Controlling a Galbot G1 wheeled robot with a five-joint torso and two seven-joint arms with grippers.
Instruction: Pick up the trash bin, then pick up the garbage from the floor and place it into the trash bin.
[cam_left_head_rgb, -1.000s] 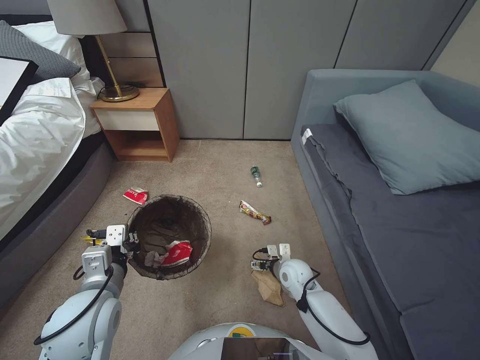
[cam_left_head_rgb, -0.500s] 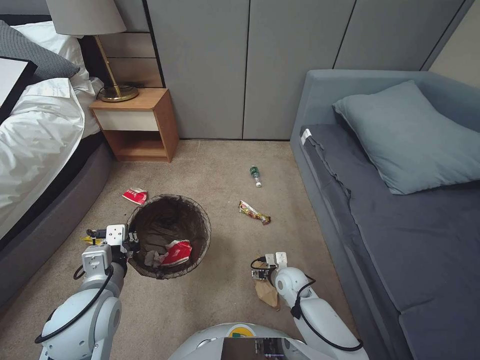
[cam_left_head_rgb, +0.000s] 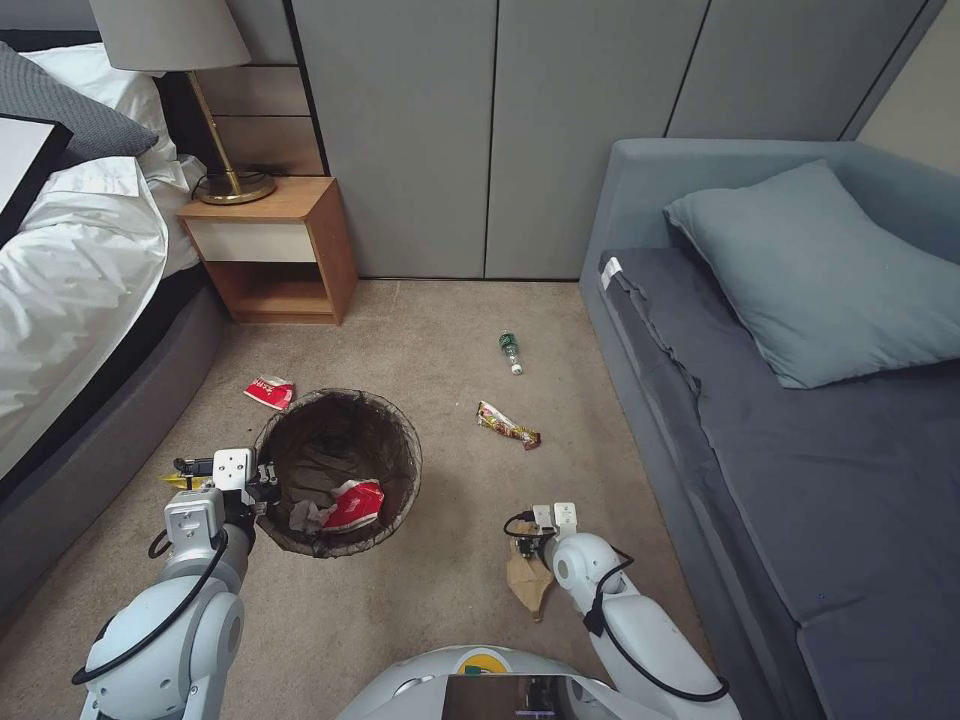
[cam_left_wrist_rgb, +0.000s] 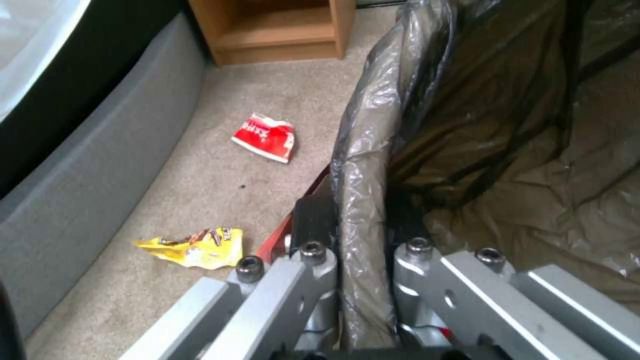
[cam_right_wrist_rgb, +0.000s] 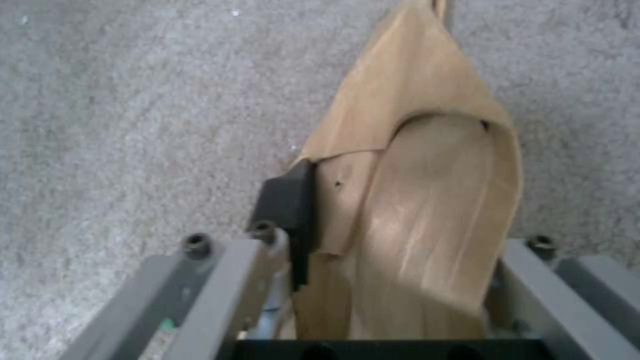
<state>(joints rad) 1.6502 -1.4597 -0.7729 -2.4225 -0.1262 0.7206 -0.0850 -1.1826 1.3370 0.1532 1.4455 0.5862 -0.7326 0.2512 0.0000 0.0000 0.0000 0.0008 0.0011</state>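
The trash bin (cam_left_head_rgb: 410, 455), lined with a dark bag, is held at its left rim by my left gripper (cam_left_head_rgb: 262, 482). In the left wrist view the left gripper (cam_left_wrist_rgb: 363, 240) is shut across the bagged rim of the bin (cam_left_wrist_rgb: 363, 165). A red-white wrapper (cam_left_head_rgb: 353, 505) and a white tissue (cam_left_head_rgb: 303, 517) lie inside the bin. My right gripper (cam_left_head_rgb: 530, 545) is closing on a crumpled brown paper bag (cam_left_head_rgb: 526, 585), which lies on the carpet. In the right wrist view the bag (cam_right_wrist_rgb: 427, 200) fills the jaws of that gripper (cam_right_wrist_rgb: 393, 225).
Litter on the carpet: a red-white wrapper (cam_left_head_rgb: 270, 391) (cam_left_wrist_rgb: 265, 136), a yellow wrapper (cam_left_head_rgb: 183, 481) (cam_left_wrist_rgb: 193, 247), a snack wrapper (cam_left_head_rgb: 508, 425) and a bottle (cam_left_head_rgb: 511, 351). A bed (cam_left_head_rgb: 70, 300) and nightstand (cam_left_head_rgb: 275, 250) stand left, a grey sofa (cam_left_head_rgb: 780, 400) right.
The right gripper has moved down slightly and is closing on the brown paper bag, which still lies on the carpet. The left gripper and bin have not moved.
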